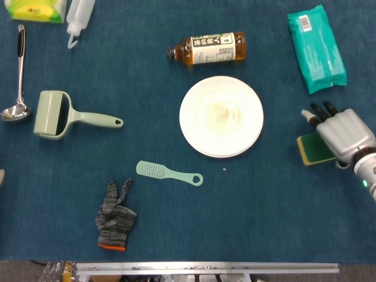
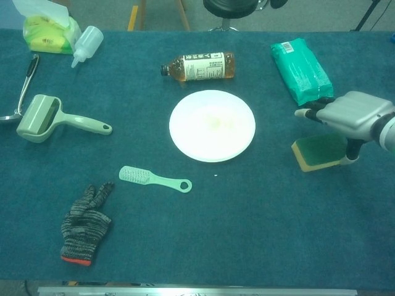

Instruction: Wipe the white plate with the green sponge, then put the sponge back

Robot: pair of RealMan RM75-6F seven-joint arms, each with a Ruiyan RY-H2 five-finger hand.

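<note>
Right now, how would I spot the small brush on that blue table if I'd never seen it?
Start at the round white plate in the middle of the blue table. Look below and to its left: the pale green plastic brush lies flat there, just above the grey knitted glove. Unlike the bigger pale green roller further left, it is slim, with a bristled head and a hole in its handle.

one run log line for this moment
phase: sponge put back | right hand: open above green sponge | sponge: on table | white plate: apart

Green sponge (image 2: 320,153) flat, right of white plate (image 2: 212,125)
</note>
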